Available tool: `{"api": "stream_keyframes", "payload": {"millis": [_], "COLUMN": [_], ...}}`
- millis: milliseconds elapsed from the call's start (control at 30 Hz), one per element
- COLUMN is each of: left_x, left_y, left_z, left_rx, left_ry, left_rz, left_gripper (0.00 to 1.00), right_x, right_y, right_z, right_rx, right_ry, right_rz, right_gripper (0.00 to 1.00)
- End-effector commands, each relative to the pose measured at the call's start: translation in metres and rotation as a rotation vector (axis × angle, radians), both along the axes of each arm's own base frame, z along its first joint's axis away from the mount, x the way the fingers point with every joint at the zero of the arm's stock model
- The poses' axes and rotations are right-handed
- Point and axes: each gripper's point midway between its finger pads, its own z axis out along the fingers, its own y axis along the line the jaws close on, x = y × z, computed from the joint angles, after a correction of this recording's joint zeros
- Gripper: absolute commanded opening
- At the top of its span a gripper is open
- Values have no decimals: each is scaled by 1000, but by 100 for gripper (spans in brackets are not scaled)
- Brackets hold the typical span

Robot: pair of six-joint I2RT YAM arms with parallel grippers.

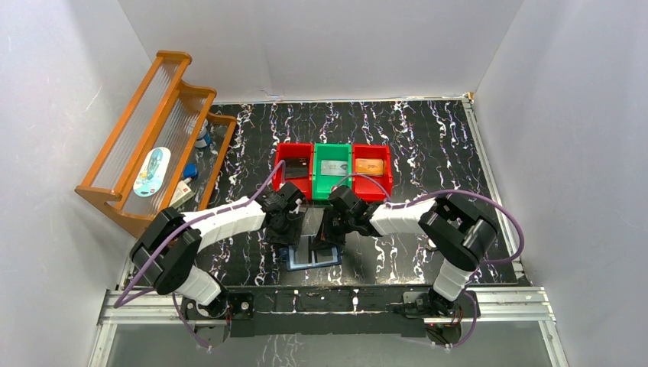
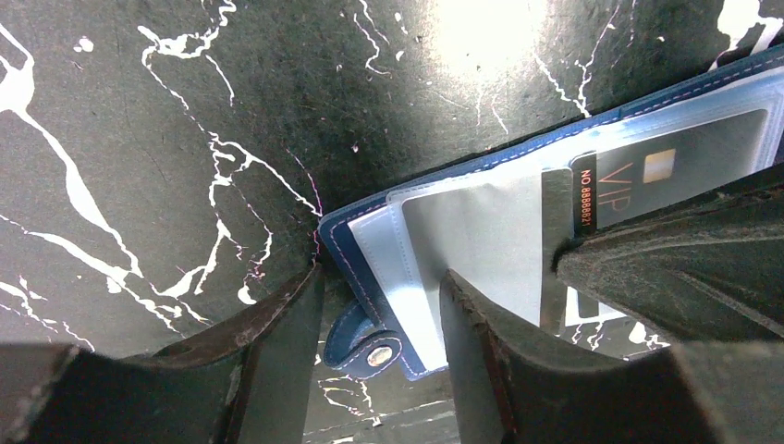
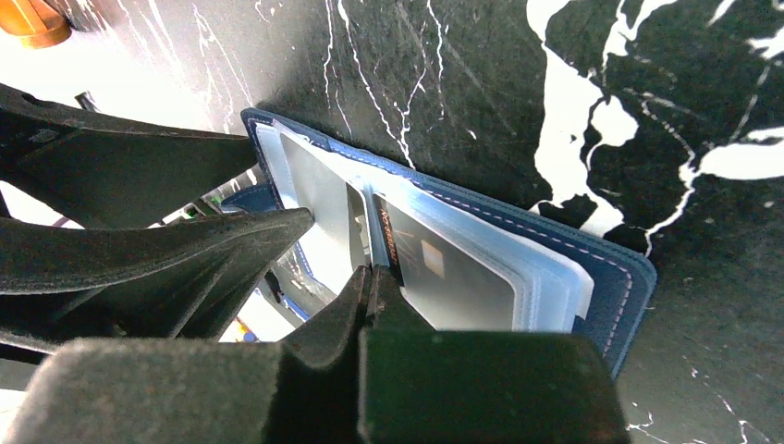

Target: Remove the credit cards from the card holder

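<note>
The navy card holder [image 1: 313, 256] lies open on the black marbled table between my two grippers, its pale clear sleeves facing up. A dark credit card [image 2: 684, 166] marked VIP sits in a sleeve. My right gripper [image 3: 372, 273] is shut, its tips pinched on the near end of that credit card [image 3: 444, 268] at the sleeve mouth. My left gripper [image 2: 379, 314] is open and straddles the holder's left edge and snap tab [image 2: 370, 347]. One finger is over the table, the other over the sleeves. In the top view the left gripper [image 1: 284, 229] and right gripper [image 1: 330, 235] stand close together.
Behind the holder stand three small bins in a row: a red bin [image 1: 294, 170] with a dark card, a green bin [image 1: 333, 170] with a silver card, and a red bin [image 1: 372, 168] with an orange card. A wooden rack [image 1: 153, 138] leans at the far left.
</note>
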Motion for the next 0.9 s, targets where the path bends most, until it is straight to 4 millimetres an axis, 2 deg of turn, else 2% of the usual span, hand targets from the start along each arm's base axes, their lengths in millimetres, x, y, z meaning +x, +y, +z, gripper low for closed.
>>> {"api": "stream_keyframes", "payload": {"millis": [0, 233, 300, 500, 567, 700, 800, 867], "left_x": [-24, -23, -25, -28, -29, -29, -29, -29], "left_y": [47, 42, 41, 41, 40, 39, 38, 37], "left_z": [-24, -23, -24, -26, -26, -27, -27, -27], "left_rx": [201, 183, 175, 165, 161, 156, 155, 153], "left_ry": [61, 62, 68, 80, 81, 85, 84, 84], "left_rz": [2, -5, -11, -20, -20, -22, -23, -26], "left_gripper": [46, 40, 36, 32, 31, 29, 28, 28], "right_x": [5, 6, 5, 6, 6, 4, 2, 0], "right_y": [-4, -6, -4, 0, -1, 0, 5, 7], "right_z": [8, 9, 8, 4, 2, -3, 2, -5], "right_rx": [17, 21, 27, 22, 9, -5, 30, 31], "right_ry": [-22, -25, -19, -8, -3, 13, 13, 32], "right_rz": [-27, -31, -27, -12, -8, 3, 24, 34], "right_gripper": [0, 0, 3, 24, 28, 28, 28, 26]}}
